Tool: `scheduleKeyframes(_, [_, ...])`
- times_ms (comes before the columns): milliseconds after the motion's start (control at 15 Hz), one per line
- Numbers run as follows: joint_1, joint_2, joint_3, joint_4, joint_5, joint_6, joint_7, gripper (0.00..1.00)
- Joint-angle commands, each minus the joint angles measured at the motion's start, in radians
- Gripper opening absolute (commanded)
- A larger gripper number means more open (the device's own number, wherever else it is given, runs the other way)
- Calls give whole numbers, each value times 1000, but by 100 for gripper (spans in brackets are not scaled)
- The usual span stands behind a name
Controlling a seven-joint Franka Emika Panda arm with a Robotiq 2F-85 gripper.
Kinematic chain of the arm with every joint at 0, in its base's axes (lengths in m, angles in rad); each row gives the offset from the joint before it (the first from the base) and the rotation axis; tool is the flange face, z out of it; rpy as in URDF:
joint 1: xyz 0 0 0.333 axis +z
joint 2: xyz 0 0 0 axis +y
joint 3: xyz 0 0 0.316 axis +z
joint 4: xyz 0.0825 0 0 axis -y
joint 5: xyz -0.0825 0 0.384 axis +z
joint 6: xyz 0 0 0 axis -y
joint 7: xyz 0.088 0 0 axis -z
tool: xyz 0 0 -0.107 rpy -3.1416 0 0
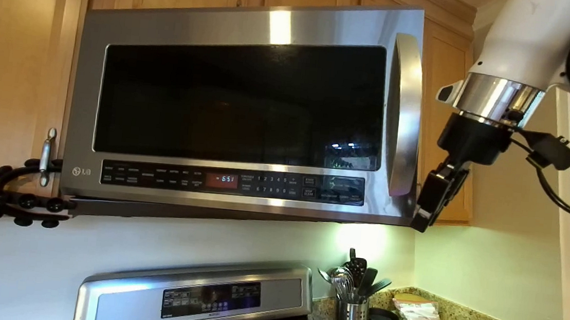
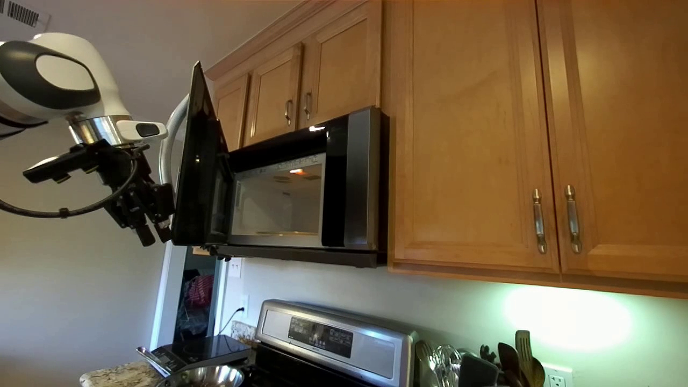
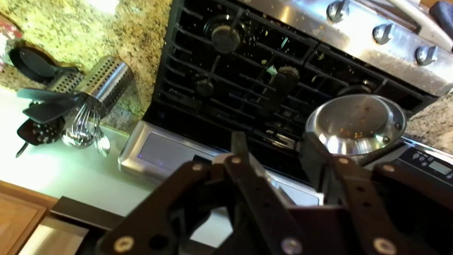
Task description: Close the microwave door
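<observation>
Pale walls [image 1: 502, 272]: two meeting in a corner, one brightly lamplit.
Honey-brown wooden cabinet doors [image 2: 473, 150]: two tall and three small in an exterior view.
Steel-fronted black stove [image 3: 350, 37]: one, with pale flecks [image 3: 271, 70] scattered over it.
Speckled tan granite countertop [image 3: 138, 28]: lies alongside the stove.
Wide stainless-steel microwave [image 2: 363, 177]: one, above the stove, its lit inside showing.
Steel-framed microwave door with dark glass [image 1: 243, 105]: one, swung out from the microwave; one curved steel handle [image 1: 405, 119] stands along its free edge.
Open room: a wedge of air between the door and the box, more beneath the door's bottom edge.
My black two-fingered gripper [image 3: 276, 140]: one, its fingers spread well apart with the stove visible between them; I hang just beside the door's lower corner on the handle side, and I cannot tell whether we touch.
Round shiny steel pan [image 3: 357, 124]: one, at the stove's edge.
Round steel knobs [image 3: 383, 33]: three in my wrist view.
</observation>
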Motion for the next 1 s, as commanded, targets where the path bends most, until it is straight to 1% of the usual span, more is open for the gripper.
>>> scheduleKeyframes(0, [20,0,2,-27,-11,137,17,14])
scheduleKeyframes(67, [17,2,0,-31,-13,135,20,8])
scheduleKeyframes(200, [18,7,-7,-27,-12,126,22,2])
scheduleKeyframes(333, [10,8,-7,-22,-24,83,19,0])
scheduleKeyframes(400, [8,5,-8,-21,-31,71,18,3])
scheduleKeyframes(467, [6,-4,-5,-21,-42,44,16,4])
scheduleKeyframes(533, [5,-8,-3,-24,-51,40,14,3])
scheduleKeyframes(667, [-7,-18,-3,-39,-89,57,3,5])
scheduleKeyframes(933, [-74,-15,-40,-77,-215,167,2,5])
